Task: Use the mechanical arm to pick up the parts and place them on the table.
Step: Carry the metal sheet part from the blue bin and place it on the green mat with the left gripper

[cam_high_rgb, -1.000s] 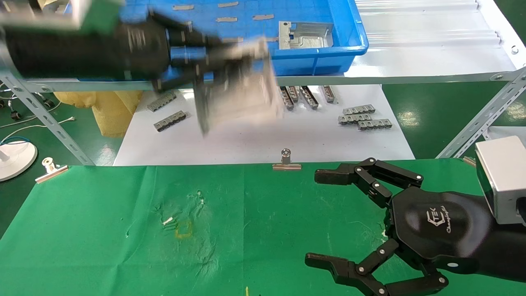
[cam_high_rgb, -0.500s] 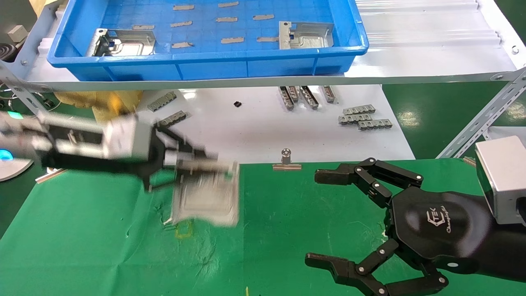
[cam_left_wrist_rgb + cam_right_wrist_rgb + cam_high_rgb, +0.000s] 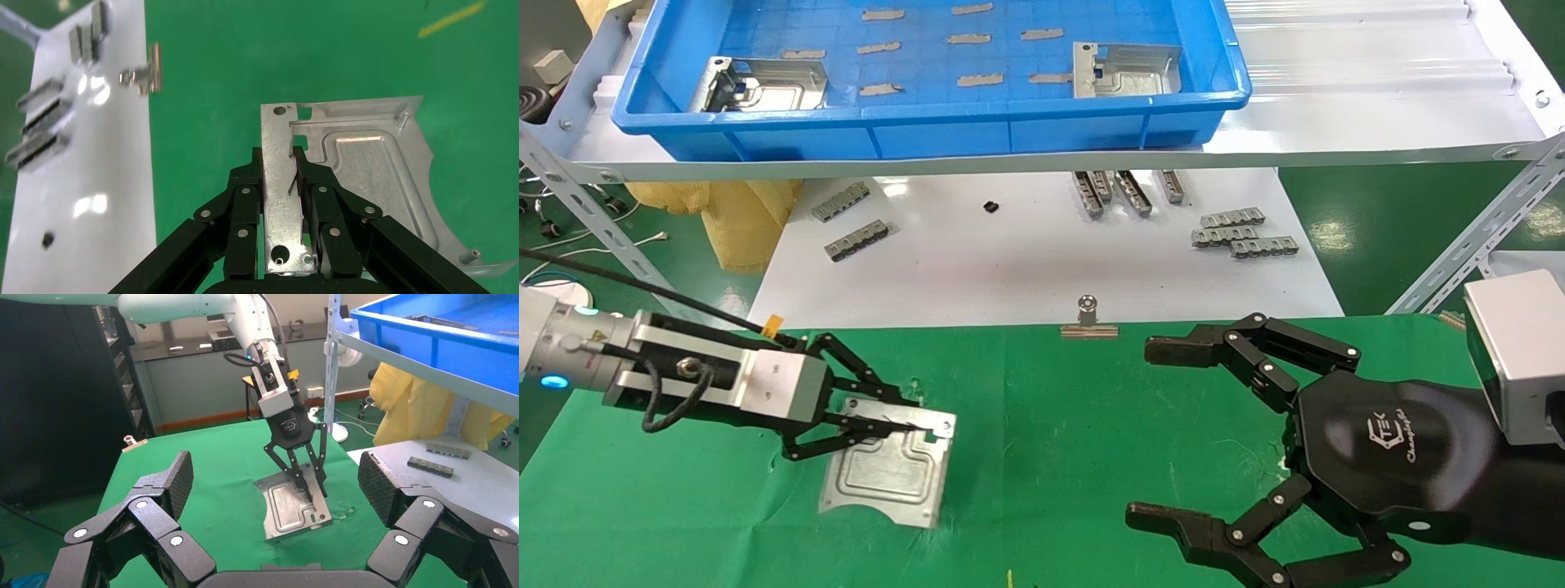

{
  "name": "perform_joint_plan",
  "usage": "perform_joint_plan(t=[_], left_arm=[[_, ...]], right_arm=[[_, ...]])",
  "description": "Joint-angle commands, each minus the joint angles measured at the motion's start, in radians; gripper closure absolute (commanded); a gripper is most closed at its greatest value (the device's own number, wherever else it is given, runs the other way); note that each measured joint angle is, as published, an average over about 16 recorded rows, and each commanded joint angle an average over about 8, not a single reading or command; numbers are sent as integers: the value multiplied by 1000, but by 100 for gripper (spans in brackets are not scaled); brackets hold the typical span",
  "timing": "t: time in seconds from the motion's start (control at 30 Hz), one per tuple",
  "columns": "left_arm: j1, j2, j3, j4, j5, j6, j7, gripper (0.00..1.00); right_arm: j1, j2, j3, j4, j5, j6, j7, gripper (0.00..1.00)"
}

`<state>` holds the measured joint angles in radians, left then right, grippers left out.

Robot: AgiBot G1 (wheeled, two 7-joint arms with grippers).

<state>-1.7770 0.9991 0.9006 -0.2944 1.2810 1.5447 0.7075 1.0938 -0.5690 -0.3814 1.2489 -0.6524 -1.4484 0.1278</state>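
Observation:
My left gripper (image 3: 903, 416) is shut on the bent edge lip of a silver stamped plate (image 3: 887, 474) and holds it low over the green table (image 3: 1058, 441), at its left. The plate hangs tilted, its lower edge at or just above the cloth. The left wrist view shows both fingers clamped on the plate's lip (image 3: 278, 184). The right wrist view shows the same plate (image 3: 294, 505) under the left gripper (image 3: 311, 485). Two more plates (image 3: 760, 82) (image 3: 1124, 69) lie in the blue bin (image 3: 928, 131). My right gripper (image 3: 1164, 433) is open and empty over the table's right side.
The blue bin stands on a white metal shelf (image 3: 1377, 98). Below it a glossy white board (image 3: 1026, 269) carries small grey ridged strips (image 3: 1242, 233). Silver binder clips (image 3: 1088, 320) (image 3: 621, 336) sit on the cloth's far edge. A yellow bag (image 3: 740, 216) lies at the left.
My left gripper carried the plate from in front of the blue bin down and toward me to the green cloth's left side. The right arm has not moved.

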Motion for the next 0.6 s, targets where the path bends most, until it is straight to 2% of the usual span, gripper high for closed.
perform_joint_plan(t=[0.03, 0.07, 0.1, 0.33, 0.37, 0.6], left_arm=[[4, -1, 6, 21, 2, -17, 35, 100], [5, 1, 6, 34, 3, -26, 45, 100], [6, 4, 6, 48, 5, -34, 53, 94], [10, 27, 5, 126, 6, -67, 78, 7], [10, 29, 5, 135, 5, -71, 81, 1], [12, 42, -11, 194, -18, -61, 75, 0]], right_arm=[[0, 0, 0, 0, 0, 0, 0, 0], [0, 0, 0, 0, 0, 0, 0, 0], [0, 0, 0, 0, 0, 0, 0, 0], [0, 0, 0, 0, 0, 0, 0, 0], [0, 0, 0, 0, 0, 0, 0, 0], [0, 0, 0, 0, 0, 0, 0, 0]])
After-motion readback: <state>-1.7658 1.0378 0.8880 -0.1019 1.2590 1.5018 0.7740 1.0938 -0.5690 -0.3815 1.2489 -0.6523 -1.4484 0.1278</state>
